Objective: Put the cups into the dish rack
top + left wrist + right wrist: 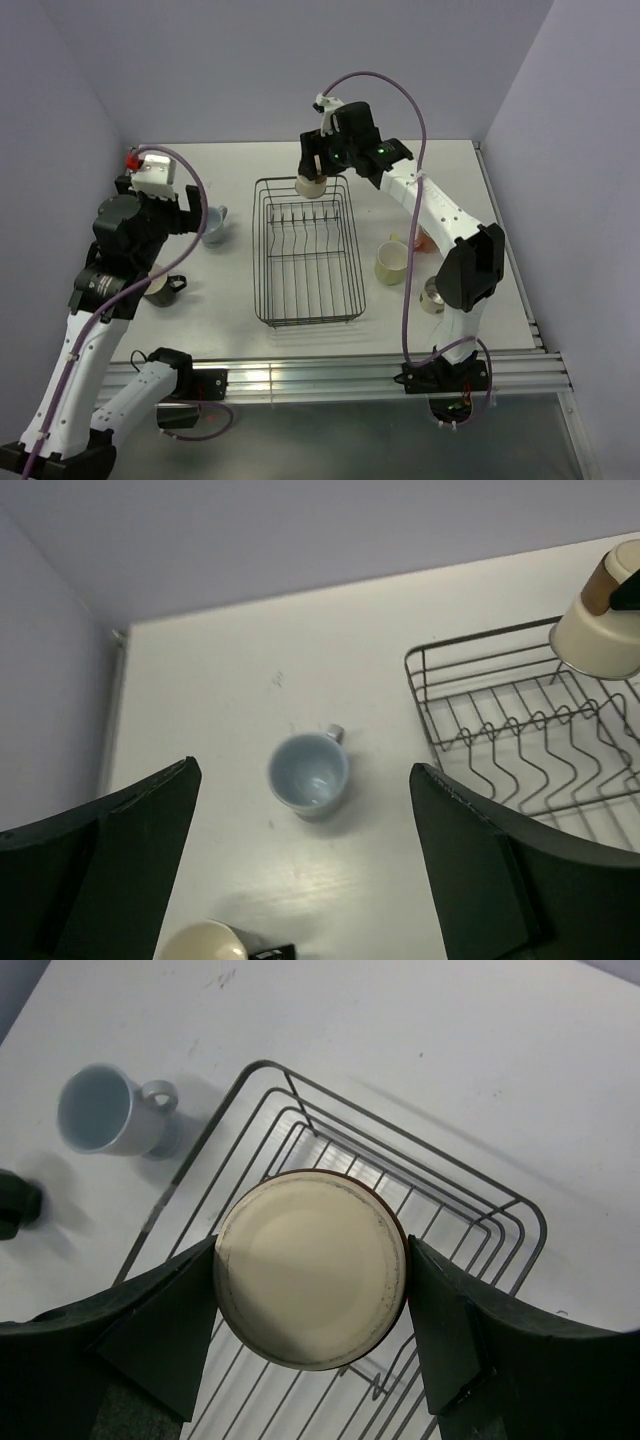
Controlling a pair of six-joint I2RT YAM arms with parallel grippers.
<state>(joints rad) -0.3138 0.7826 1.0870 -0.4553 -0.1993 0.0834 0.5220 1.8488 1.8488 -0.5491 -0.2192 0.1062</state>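
My right gripper (314,172) is shut on a tan tumbler (311,185) and holds it above the far end of the black wire dish rack (268,290). In the right wrist view a flat cream end of the tumbler (310,1282) faces the camera, with a finger (165,1310) pressed on each side and the rack (470,1200) below. My left gripper (302,768) hangs open above the pale blue-grey cup (308,772), which stands upright left of the rack (500,710). A black cup with a cream inside (165,288) stands nearer, at the left.
Right of the rack lie a pale yellow mug (393,262), a salmon-pink mug (421,240) behind it, and another tumbler (432,296) partly hidden by the right arm. Walls close in on the left, right and far sides. A metal rail (330,372) runs along the near edge.
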